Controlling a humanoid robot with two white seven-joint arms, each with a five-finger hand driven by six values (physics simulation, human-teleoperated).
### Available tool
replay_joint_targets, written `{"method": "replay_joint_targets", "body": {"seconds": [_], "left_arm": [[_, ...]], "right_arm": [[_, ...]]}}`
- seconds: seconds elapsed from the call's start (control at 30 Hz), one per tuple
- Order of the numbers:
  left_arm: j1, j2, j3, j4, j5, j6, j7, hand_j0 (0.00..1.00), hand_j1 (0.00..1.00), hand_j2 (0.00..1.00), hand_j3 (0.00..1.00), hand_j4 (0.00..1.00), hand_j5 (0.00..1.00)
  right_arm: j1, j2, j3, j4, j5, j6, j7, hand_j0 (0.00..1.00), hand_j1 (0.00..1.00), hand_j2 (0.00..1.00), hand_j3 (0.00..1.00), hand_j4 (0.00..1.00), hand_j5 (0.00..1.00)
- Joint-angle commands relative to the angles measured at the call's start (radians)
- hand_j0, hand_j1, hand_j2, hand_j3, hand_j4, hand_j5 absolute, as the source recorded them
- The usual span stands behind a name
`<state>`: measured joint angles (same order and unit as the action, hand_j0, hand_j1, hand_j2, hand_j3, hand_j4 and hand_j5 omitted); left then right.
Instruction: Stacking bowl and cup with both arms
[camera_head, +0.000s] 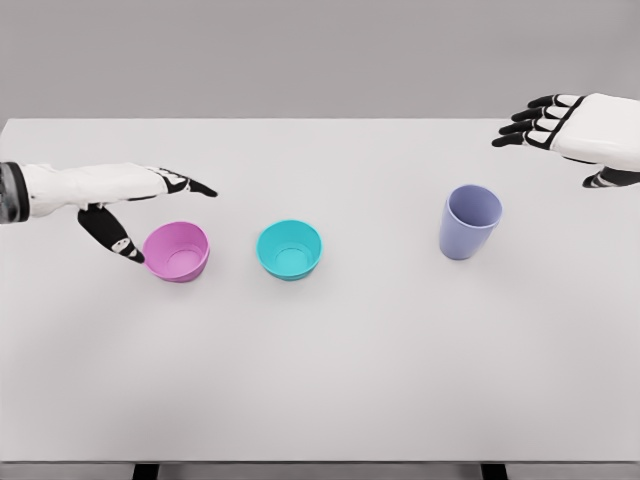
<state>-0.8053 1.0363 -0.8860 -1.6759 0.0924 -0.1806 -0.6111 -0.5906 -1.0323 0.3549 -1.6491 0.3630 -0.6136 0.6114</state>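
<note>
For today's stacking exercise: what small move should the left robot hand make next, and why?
Probably close the left robot hand around the pink bowl: its open fingers already flank the bowl's left rim, holding nothing. The right robot hand hangs open, apart from the purple cup.

Quick headcount: two small round plastic bowls, one pink (177, 252) and one teal (290, 249), both sitting upright. One tall lavender plastic cup (470, 222), just the single one. That makes three containers total on one flat white table (320, 380). Then two white robot hands with black fingers, a left hand (130, 200) and a right hand (570, 125), one per side.
</note>
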Motion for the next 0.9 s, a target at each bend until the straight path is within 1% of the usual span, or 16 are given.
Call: {"method": "replay_joint_targets", "body": {"seconds": [0.0, 0.13, 0.23, 0.27, 0.47, 0.53, 0.77, 0.8, 0.87], "left_arm": [[0.000, -0.001, -0.008, -0.008, -0.019, 0.082, 0.000, 1.00, 1.00, 1.00, 1.00, 1.00, 1.00], [0.006, -0.008, -0.010, -0.008, -0.062, 0.096, 0.000, 1.00, 1.00, 1.00, 1.00, 1.00, 1.00], [0.021, -0.012, -0.014, -0.010, -0.065, 0.138, 0.000, 1.00, 1.00, 1.00, 1.00, 1.00, 1.00], [0.018, -0.010, -0.030, -0.010, -0.069, 0.139, 0.000, 1.00, 1.00, 1.00, 1.00, 1.00, 1.00], [0.018, -0.021, -0.044, -0.013, -0.072, 0.139, 0.000, 1.00, 1.00, 1.00, 1.00, 1.00, 1.00], [0.017, -0.030, -0.044, -0.011, -0.094, 0.141, 0.000, 1.00, 1.00, 1.00, 1.00, 1.00, 1.00], [0.021, -0.044, -0.054, -0.008, -0.103, 0.153, 0.000, 1.00, 1.00, 1.00, 1.00, 1.00, 1.00], [0.023, -0.057, -0.056, -0.007, -0.105, 0.165, 0.000, 1.00, 1.00, 1.00, 1.00, 1.00, 1.00], [0.025, -0.065, -0.060, -0.005, -0.129, 0.176, 0.000, 1.00, 1.00, 1.00, 1.00, 1.00, 1.00]], "right_arm": [[0.000, -0.005, -0.001, 0.000, -0.004, 0.003, 0.000, 1.00, 1.00, 1.00, 1.00, 1.00, 1.00], [0.000, -0.003, -0.001, 0.000, -0.004, 0.003, 0.000, 1.00, 1.00, 1.00, 1.00, 1.00, 1.00], [0.000, -0.006, -0.001, 0.000, -0.004, 0.003, 0.000, 1.00, 1.00, 1.00, 1.00, 1.00, 1.00], [0.000, -0.006, 0.001, 0.000, -0.004, 0.003, 0.000, 1.00, 1.00, 1.00, 1.00, 1.00, 1.00], [0.000, -0.008, 0.001, 0.000, -0.004, 0.003, 0.000, 1.00, 1.00, 1.00, 1.00, 1.00, 1.00], [0.000, -0.006, 0.001, 0.000, -0.004, 0.003, 0.000, 1.00, 1.00, 1.00, 1.00, 1.00, 1.00], [0.000, -0.008, 0.001, 0.000, -0.004, 0.003, 0.000, 1.00, 1.00, 1.00, 1.00, 1.00, 1.00], [0.002, -0.008, 0.001, 0.000, -0.004, 0.003, 0.000, 1.00, 1.00, 1.00, 1.00, 1.00, 1.00], [0.002, -0.008, 0.001, 0.000, -0.004, 0.003, 0.000, 1.00, 1.00, 1.00, 1.00, 1.00, 1.00]]}}
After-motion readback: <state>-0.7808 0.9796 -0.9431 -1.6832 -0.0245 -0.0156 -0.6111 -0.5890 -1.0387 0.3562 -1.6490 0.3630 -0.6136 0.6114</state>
